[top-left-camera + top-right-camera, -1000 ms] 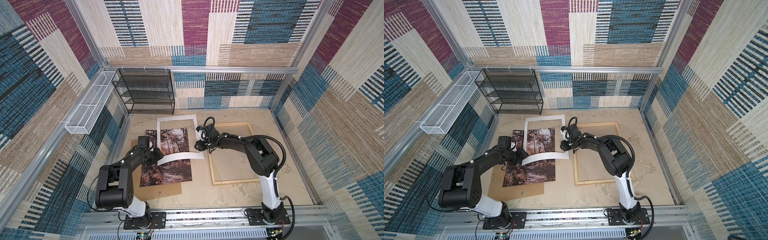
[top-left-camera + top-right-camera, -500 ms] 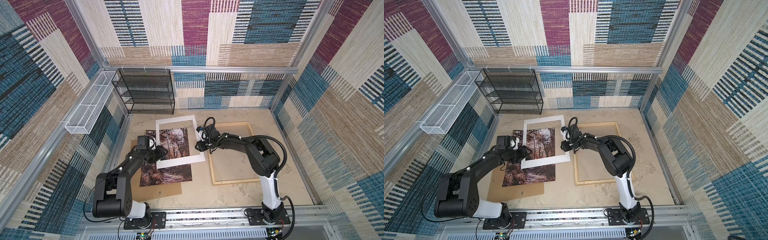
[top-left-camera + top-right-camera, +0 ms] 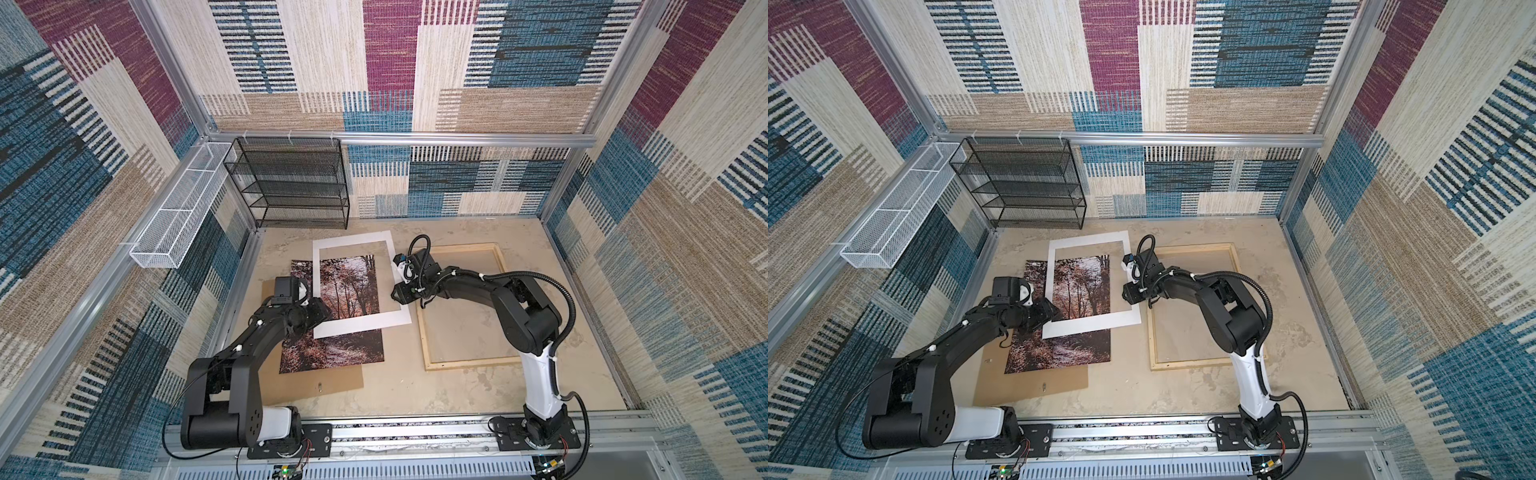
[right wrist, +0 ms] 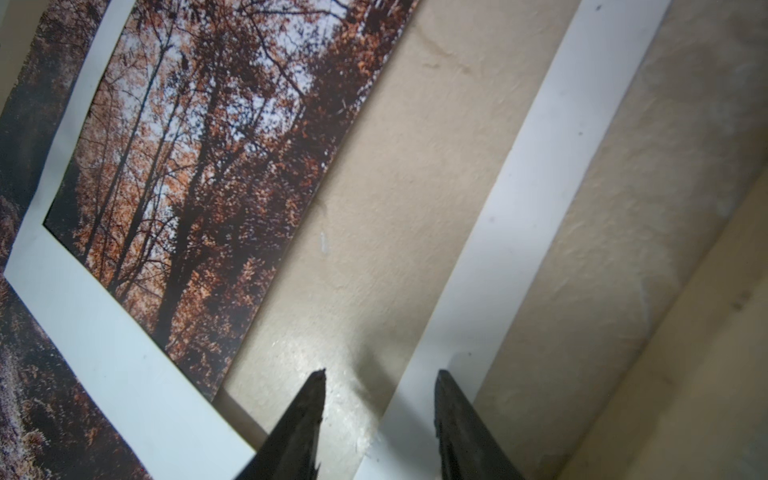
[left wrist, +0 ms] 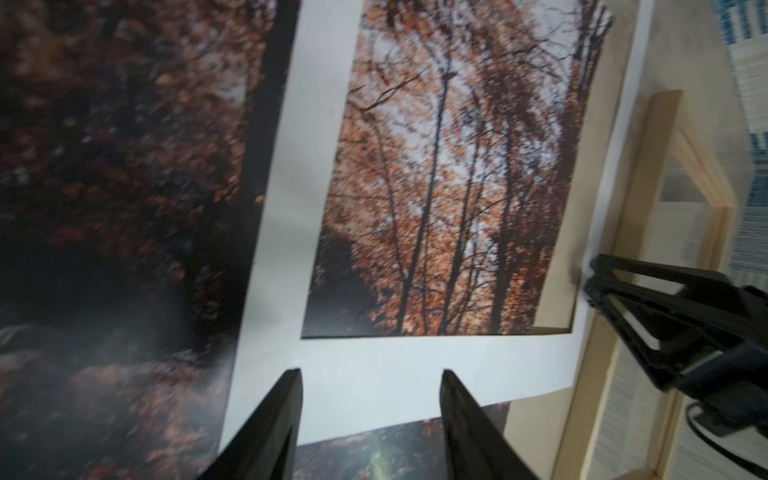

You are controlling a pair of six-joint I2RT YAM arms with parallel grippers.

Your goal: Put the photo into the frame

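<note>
The photo (image 3: 332,353) lay on the backing board (image 3: 316,384), nine o'clock from the empty frame (image 3: 465,363), partly under the white mat (image 3: 361,328). The left gripper (image 3: 323,312) and right gripper (image 3: 395,294) had fingers spread, gripping nothing. Insertion looked entirely undone.

Mat (image 3: 361,328) overlies photo's (image 3: 332,353) far half; near half exposed; right arm (image 3: 511,307) overhangs frame (image 3: 469,362).

Rust-orange and dark-brown autumn trees across the photo (image 3: 332,353); plain white mat (image 3: 361,328); pale natural-wood frame (image 3: 469,360); flat brown backing board (image 3: 324,380); mottled beige tabletop (image 3: 415,386).
</note>
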